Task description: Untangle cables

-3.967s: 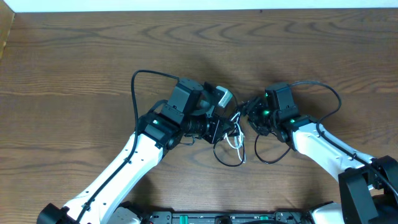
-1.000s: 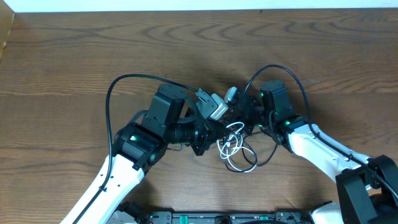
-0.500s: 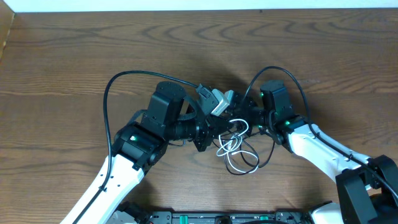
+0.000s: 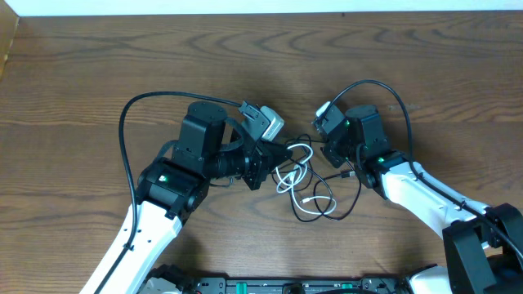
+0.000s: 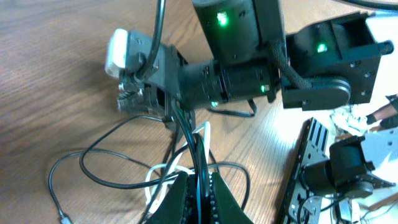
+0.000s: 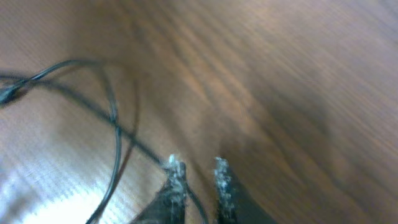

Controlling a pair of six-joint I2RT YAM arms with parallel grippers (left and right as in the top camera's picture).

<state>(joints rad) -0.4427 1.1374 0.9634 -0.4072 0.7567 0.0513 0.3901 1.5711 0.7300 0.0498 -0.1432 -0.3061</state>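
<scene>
My left pincer [image 5: 199, 177] is clamped tight on the black cable [image 5: 194, 149]; my right pincer [image 6: 198, 165] sits barely parted, cable at one fingertip [image 6: 176, 173]. Gripped? Can't tell.

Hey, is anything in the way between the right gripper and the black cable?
Nothing visible does. In the right wrist view the black cable runs over the wooden table right up to the fingertips of the right gripper. The picture is blurred, so whether they touch is unclear.
</scene>
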